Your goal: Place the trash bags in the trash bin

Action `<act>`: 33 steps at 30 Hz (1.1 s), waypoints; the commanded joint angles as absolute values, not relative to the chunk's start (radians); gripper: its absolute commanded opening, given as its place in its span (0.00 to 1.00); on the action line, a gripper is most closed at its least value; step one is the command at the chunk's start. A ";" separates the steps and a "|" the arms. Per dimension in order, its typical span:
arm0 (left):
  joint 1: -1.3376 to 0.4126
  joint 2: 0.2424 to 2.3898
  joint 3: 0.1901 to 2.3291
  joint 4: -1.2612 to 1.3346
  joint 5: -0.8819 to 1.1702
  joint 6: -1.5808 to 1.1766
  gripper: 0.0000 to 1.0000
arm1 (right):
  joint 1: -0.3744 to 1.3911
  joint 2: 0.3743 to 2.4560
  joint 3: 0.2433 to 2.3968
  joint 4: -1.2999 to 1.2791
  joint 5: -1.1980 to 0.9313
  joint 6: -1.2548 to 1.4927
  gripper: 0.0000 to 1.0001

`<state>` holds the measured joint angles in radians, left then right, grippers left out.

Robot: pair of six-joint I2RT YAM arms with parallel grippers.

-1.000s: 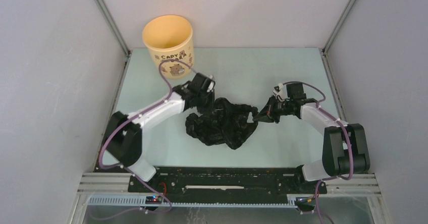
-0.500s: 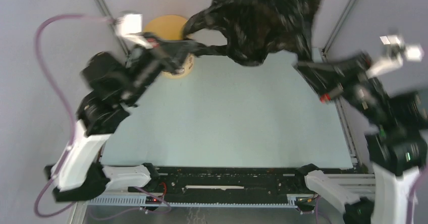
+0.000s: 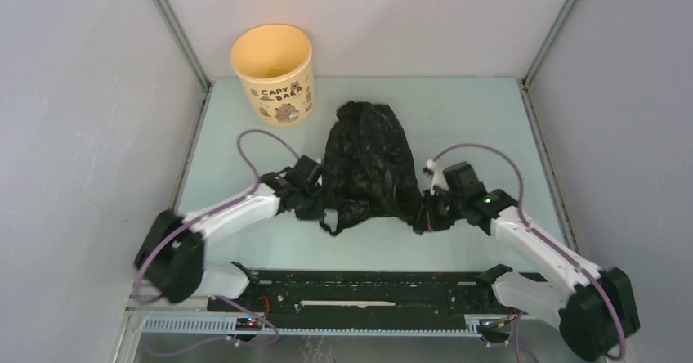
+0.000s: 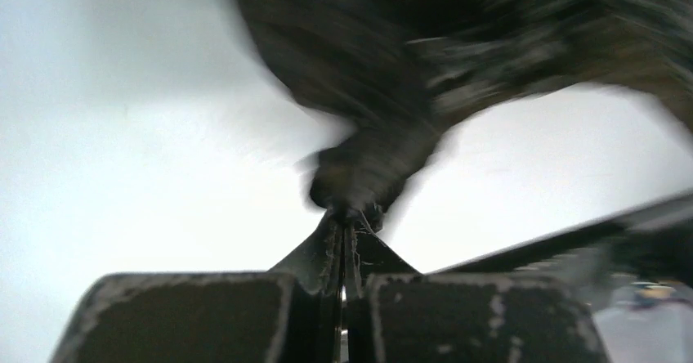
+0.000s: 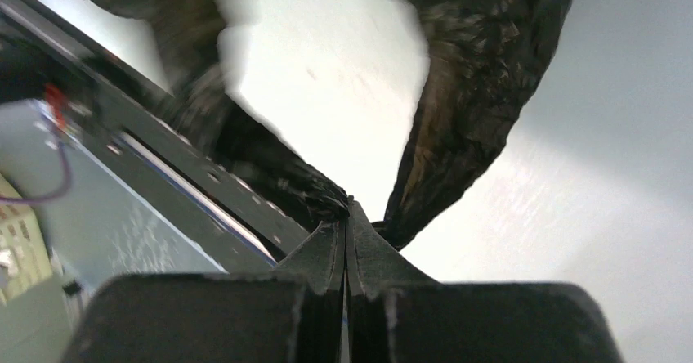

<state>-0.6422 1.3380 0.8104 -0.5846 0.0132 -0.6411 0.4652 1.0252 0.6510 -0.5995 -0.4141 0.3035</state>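
The black trash bag [image 3: 364,163] lies crumpled over the table's middle, its closed end pointing toward the back. My left gripper [image 3: 313,201] is shut on the bag's near left corner; in the left wrist view the jaws [image 4: 345,216] pinch a bunched strip of bag [image 4: 368,167]. My right gripper [image 3: 422,216] is shut on the near right corner; the right wrist view shows its tips [image 5: 348,209] pinching black plastic [image 5: 474,93]. The pale yellow trash bin [image 3: 273,73] stands upright and open at the back left, apart from the bag.
Grey walls enclose the table on the left, back and right. The black base rail [image 3: 368,291] runs along the near edge, also seen in the right wrist view [image 5: 155,167]. A loop of bag handle [image 3: 329,226] hangs toward the rail.
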 commanded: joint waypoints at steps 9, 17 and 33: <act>-0.616 1.551 2.584 -0.837 -0.017 -0.443 0.00 | 0.328 1.337 2.349 -0.852 -0.444 0.251 0.00; -0.542 1.181 1.404 -0.506 -0.069 -0.596 0.00 | 0.316 0.990 1.255 -0.345 -0.512 0.331 0.00; -0.520 1.103 1.442 -0.606 0.061 -0.592 0.00 | 0.373 1.167 1.501 -0.635 -0.550 0.344 0.00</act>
